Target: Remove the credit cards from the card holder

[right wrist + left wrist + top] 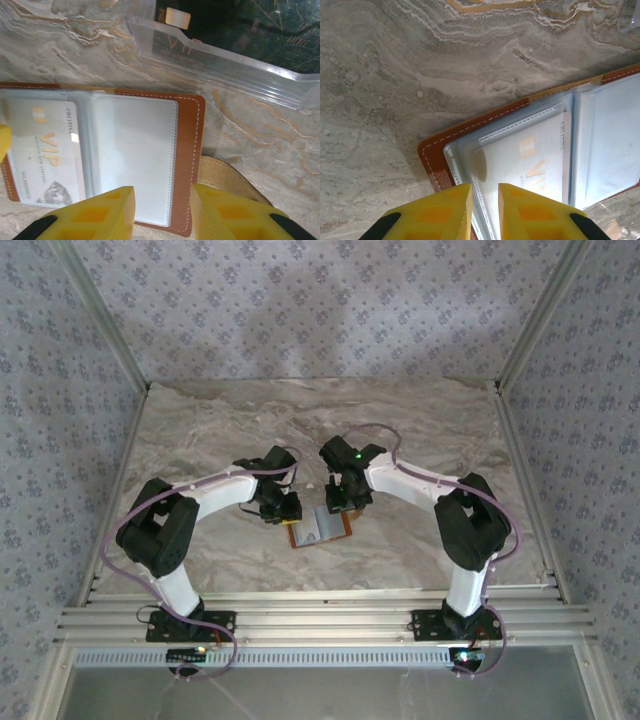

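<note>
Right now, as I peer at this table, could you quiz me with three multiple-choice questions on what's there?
1. Where is the card holder? A on the table B in a drawer C lifted in the air
2. Its leather is: A black B orange-brown C green
3. It is: A snapped shut B lying open C rolled up
Answers: 1 A, it lies flat on the marble; 2 B, a brown stitched border frames the sleeves; 3 B, both clear sleeves face up, a pale card in one.
</note>
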